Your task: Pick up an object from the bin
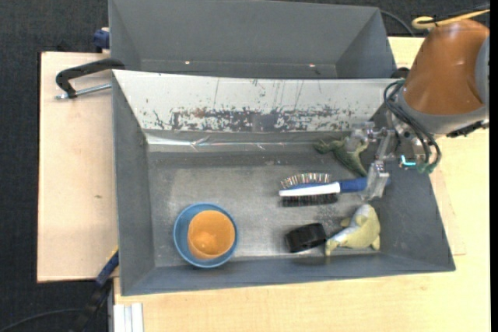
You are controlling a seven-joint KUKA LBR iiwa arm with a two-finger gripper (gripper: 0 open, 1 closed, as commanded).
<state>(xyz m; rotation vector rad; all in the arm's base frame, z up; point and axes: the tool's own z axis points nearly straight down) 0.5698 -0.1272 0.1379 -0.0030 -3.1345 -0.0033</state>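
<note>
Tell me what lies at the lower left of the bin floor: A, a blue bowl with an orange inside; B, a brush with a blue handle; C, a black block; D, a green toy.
A: the blue bowl with its orange inside sits at lower left, while the brush lies further right.

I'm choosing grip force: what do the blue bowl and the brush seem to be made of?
The bowl looks like smooth moulded plastic: even blue rim, uniform orange inside. The brush seems plastic too: glossy blue handle, pale bristles, probably synthetic, though I can't be sure.
</note>
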